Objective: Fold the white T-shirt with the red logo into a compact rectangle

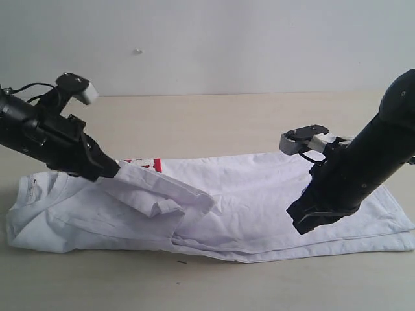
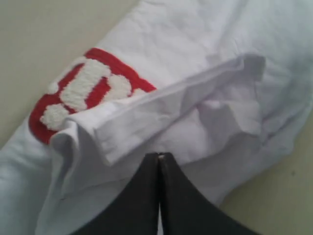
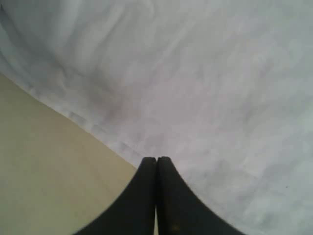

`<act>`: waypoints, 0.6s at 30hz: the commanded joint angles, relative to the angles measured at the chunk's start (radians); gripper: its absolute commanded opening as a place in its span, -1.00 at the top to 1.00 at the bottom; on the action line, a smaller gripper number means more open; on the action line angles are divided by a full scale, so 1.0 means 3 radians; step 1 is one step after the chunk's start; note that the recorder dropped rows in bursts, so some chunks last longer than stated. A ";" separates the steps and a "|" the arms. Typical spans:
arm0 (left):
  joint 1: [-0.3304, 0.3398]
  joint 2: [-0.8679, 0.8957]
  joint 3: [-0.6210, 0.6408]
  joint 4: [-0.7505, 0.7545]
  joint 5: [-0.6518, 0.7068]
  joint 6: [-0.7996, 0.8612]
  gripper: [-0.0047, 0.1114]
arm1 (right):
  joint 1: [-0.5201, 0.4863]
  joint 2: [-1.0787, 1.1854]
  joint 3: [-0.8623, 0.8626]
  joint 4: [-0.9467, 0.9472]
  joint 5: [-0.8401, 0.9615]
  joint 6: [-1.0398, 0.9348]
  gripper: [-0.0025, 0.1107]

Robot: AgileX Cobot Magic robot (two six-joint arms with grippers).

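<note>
The white T-shirt [image 1: 259,194] lies lengthwise across the table, partly folded, with its collar end at the left. A short piece of the red logo [image 1: 144,163] shows at the shirt's far edge, and its fuzzy white letters on red [image 2: 83,88] fill part of the left wrist view. My left gripper [image 1: 115,170] is shut and empty above a sleeve [image 1: 162,191] lying over the shirt's body. The hemmed sleeve [image 2: 186,112] lies below the tips of that gripper [image 2: 159,155]. My right gripper [image 1: 299,223] is shut, just above the shirt [image 3: 220,73] near its front edge, with nothing seen between its tips [image 3: 156,159].
The tan table [image 1: 194,123] runs bare behind and in front of the shirt. A plain pale wall [image 1: 227,39] stands at the back. A small dark speck [image 1: 181,262] lies on the table near the shirt's front edge.
</note>
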 commanded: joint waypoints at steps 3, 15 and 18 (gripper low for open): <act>-0.0470 -0.0121 -0.0020 0.0701 -0.0075 0.0201 0.34 | -0.0007 -0.0034 -0.0017 0.0013 -0.0021 -0.0023 0.96; -0.1263 -0.0121 -0.0020 0.1778 -0.0662 0.0174 -0.02 | -0.0007 -0.0034 -0.0017 0.0013 -0.0005 -0.0004 0.96; -0.1326 -0.0114 -0.0020 0.1790 -0.0789 0.0174 -0.18 | -0.0007 -0.0034 -0.0017 0.0013 0.0001 -0.0004 0.96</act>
